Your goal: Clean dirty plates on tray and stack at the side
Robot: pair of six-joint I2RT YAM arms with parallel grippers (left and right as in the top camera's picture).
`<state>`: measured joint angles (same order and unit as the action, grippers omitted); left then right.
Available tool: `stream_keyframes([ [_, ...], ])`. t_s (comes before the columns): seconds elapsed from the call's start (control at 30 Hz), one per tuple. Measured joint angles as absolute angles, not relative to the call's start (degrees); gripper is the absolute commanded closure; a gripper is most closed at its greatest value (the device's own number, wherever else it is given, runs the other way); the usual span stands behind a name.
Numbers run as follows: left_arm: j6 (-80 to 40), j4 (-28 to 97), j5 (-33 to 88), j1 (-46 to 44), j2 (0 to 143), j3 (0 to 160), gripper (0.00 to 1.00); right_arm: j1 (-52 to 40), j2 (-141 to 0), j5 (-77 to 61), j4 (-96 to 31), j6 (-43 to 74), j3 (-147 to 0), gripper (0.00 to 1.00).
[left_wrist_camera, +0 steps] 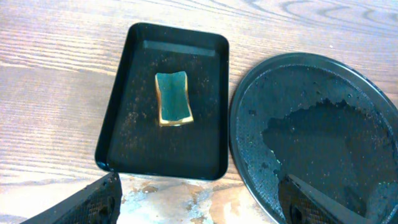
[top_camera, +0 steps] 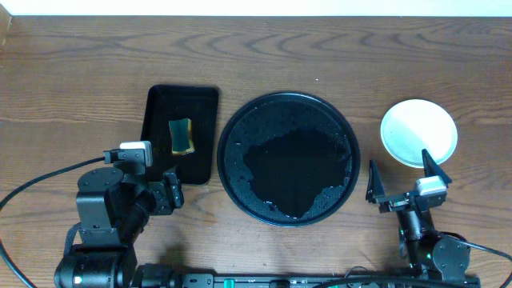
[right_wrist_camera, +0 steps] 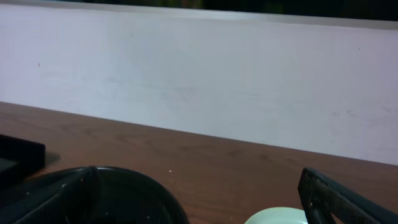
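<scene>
The large round black tray (top_camera: 228,136) holds no plates, only a wet film and droplets; it also shows in the left wrist view (left_wrist_camera: 249,124) and the right wrist view (right_wrist_camera: 137,193). The plates (top_camera: 418,130) sit as one pale stack on the bare wood to the tray's right, top plate clean; how many there are cannot be told. A pale rim shows in the right wrist view (right_wrist_camera: 280,216). My right gripper (top_camera: 404,176) is open and empty just in front of the stack. My left gripper (top_camera: 174,190) is open and empty in front of the rectangular tray.
A small rectangular black tray (top_camera: 156,120) left of the round tray holds a green-and-yellow sponge (top_camera: 182,136), also in the left wrist view (left_wrist_camera: 173,98). A wet, smeared patch of table (left_wrist_camera: 199,199) lies between my left fingers. A white wall runs along the far edge.
</scene>
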<state>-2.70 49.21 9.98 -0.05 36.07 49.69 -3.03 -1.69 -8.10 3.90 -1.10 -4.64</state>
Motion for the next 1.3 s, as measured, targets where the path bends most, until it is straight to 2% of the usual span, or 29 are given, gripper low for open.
stream_keyframes([
  [0.33, -2.7, 49.2, 10.0, -0.1, 36.1, 49.7, 0.19, -3.0, -0.8, -7.0, 4.6, -1.8, -2.3, 0.01],
  [0.53, -2.7, 49.2, 10.0, -0.1, 36.1, 49.7, 0.19, -3.0, -0.7, -6.2, -3.7, -2.2, -0.4, 0.01],
  [1.3, -2.7, 49.2, 10.0, -0.1, 36.1, 49.7, 0.19, -3.0, -0.7, -5.5, -3.6, -2.4, -0.4, 0.01],
])
